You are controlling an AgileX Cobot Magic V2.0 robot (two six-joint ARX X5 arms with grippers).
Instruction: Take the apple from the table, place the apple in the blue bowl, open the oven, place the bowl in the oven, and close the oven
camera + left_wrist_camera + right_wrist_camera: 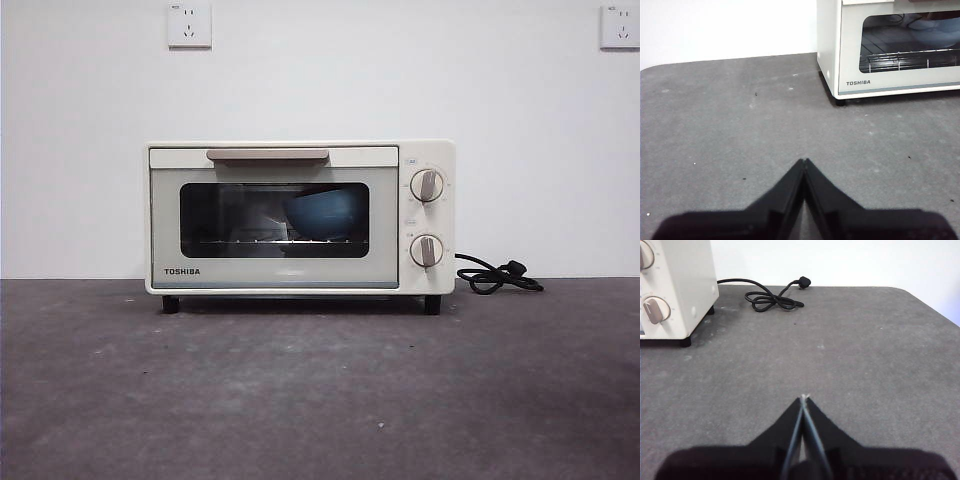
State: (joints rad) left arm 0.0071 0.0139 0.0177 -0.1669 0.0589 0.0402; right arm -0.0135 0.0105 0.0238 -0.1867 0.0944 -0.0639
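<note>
Across the whole front view the table (320, 400) is lying flat, dark grey and a little mottled, and behind it a white wall (80, 150) is standing with 2 sockets, one (189, 25) at about 11 o'clock and the other (620, 27) at 1 o'clock near the top corner. At the centre of this view the oven (300, 217) is standing on its black feet with the door closed and the beige handle (267, 155) up at 12 o'clock of the door. At 3 o'clock of the oven its black cord (497, 276) is lying coiled on the table.

Both arms are waiting away from the oven. The left gripper (804, 162) is hanging over bare table with its jaws clenched together, holding nothing, and the oven is well apart from it at about 1 o'clock. The right gripper (803, 399) is also clenched on nothing, with the oven far at 10 o'clock.

Behind the dark glass the blue bowl (322, 213) is sitting on the wire rack (275, 241). I cannot tell if the apple is in the bowl.
</note>
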